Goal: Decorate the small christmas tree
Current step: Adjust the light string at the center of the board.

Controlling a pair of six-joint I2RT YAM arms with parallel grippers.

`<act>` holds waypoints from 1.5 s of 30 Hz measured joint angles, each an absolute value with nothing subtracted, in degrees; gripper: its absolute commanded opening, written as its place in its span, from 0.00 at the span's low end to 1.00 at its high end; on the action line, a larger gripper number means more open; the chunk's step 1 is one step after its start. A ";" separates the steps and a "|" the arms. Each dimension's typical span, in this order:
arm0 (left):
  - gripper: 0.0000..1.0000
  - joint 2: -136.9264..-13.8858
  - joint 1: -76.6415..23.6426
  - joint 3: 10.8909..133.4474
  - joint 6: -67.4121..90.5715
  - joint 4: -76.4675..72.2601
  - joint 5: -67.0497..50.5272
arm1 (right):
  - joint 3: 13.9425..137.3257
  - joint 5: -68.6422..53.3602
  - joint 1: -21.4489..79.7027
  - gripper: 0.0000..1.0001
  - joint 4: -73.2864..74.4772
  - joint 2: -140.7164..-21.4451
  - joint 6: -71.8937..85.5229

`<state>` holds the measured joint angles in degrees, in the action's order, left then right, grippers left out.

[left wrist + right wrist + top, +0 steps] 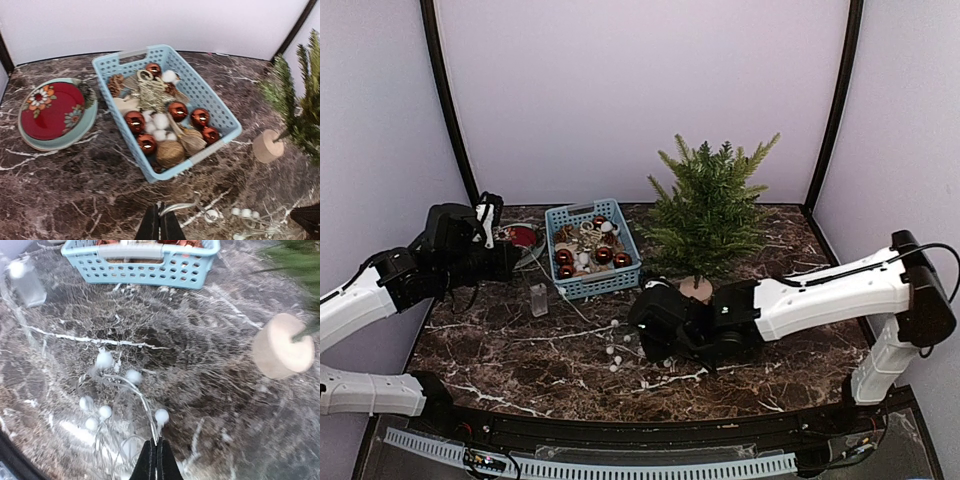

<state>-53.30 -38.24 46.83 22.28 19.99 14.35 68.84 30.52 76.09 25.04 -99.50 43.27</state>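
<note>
The small christmas tree (708, 210) stands upright at the back right on its pale wooden base (282, 352), with nothing hung on it. A thin wire light string with white bulbs (132, 376) lies bunched on the marble in front of the blue basket (602, 283). My right gripper (156, 444) is low over this bunch and shut on its wire, just beside one bulb. My left gripper (160, 220) hovers left of the basket, shut on another stretch of the silvery wire (192, 206). The basket holds red baubles (177, 110), white balls, a twine ball and pine cones.
A red floral plate on a pale blue dish (52, 110) sits left of the basket. A small clear box (538, 299) stands upright near the basket's front left corner. Purple walls close off the back and both sides.
</note>
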 measured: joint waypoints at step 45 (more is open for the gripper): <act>0.00 -46.35 -9.10 39.38 14.09 21.89 -16.95 | 49.78 24.38 77.87 0.64 28.56 -79.59 55.51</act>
<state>-46.35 -9.10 39.38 14.09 21.89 -16.95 49.78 24.38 77.87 28.56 -79.59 55.51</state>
